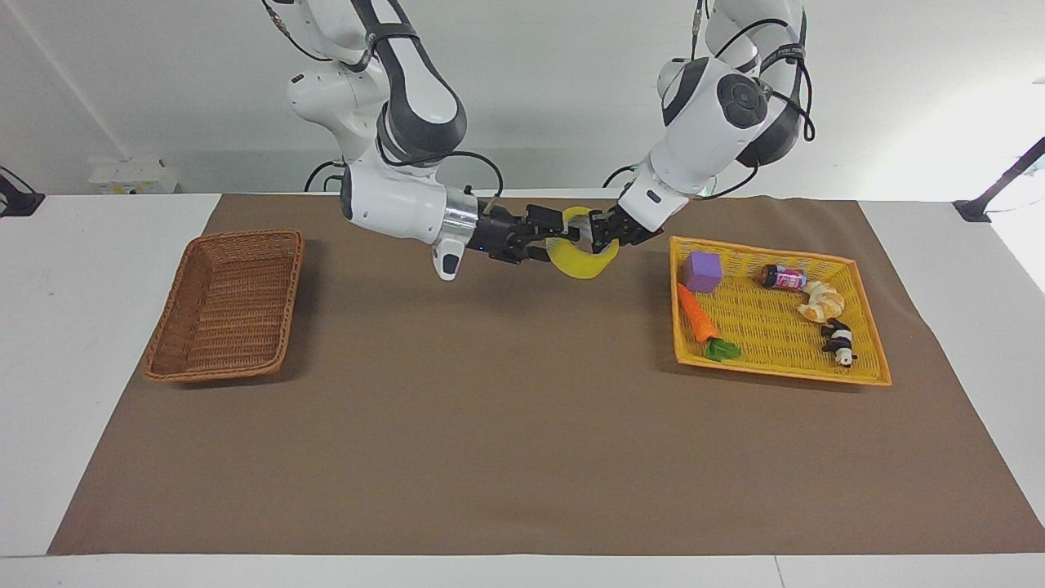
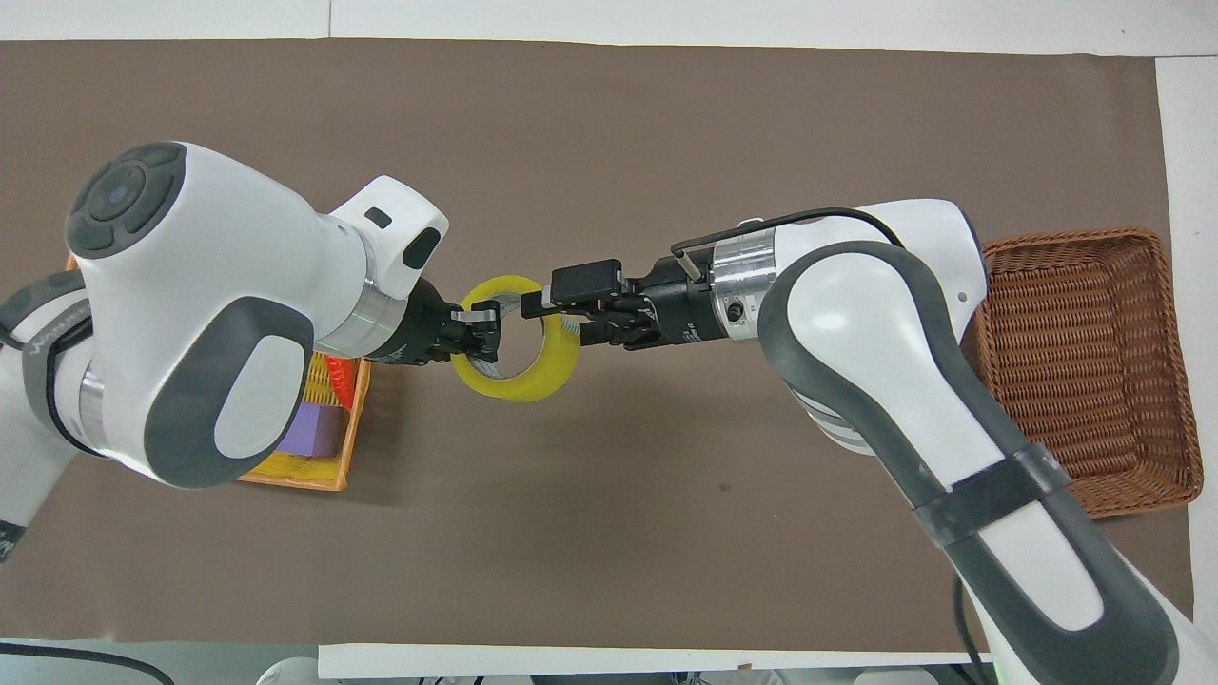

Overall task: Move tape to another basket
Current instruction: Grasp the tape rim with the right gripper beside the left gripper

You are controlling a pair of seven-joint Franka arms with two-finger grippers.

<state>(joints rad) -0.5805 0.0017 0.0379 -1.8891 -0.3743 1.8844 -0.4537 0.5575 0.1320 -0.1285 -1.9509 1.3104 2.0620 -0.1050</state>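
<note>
No writing is legible. Tape (image 1: 581, 263) hangs in the air midway along the worktop's (image 1: 522, 457) robot-side edge, pinched by the left claw (image 1: 600, 234) and entered by the right claw (image 1: 557, 237), whose fingers are spread open. The right forearm lies nearer level than the left. Basket (image 1: 224, 306) stands at the right arm's end.

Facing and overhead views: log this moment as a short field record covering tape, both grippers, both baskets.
tape: in the air over the brown mat, between the two baskets
left gripper: shut on the tape's wall
right gripper: at the tape's other edge, one finger through the ring; open
basket: brown wicker, holds nothing, at the right arm's end
yellow tray basket: holds toys, at the left arm's end
stage: mid-air handover
</note>
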